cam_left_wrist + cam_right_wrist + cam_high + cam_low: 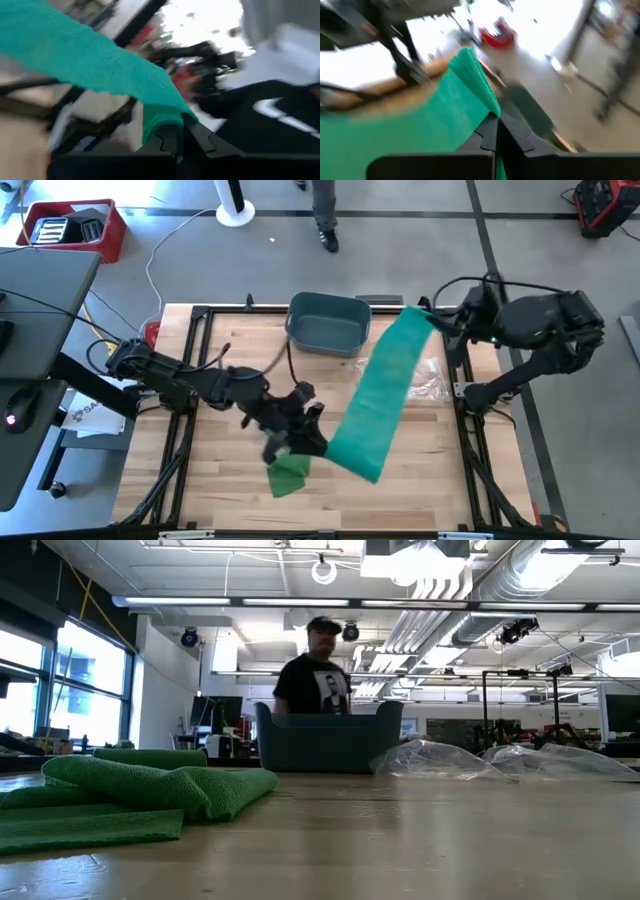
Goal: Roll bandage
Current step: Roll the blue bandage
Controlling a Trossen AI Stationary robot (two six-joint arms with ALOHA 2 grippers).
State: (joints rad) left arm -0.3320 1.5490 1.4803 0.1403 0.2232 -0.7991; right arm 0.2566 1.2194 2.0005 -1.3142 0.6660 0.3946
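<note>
Our left tool point(300, 420), near the table's point(420, 490) centre, is clamped on one end of the green bandage point(380, 395), which stretches toward one o'clock. Our right tool point(432, 320) pinches the far end there. We judge it light, soft and floppy; best gripped at the ends.

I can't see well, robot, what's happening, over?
Left gripper and right gripper shut on green bandage, stretched between. Blue bin behind, clear.
</note>
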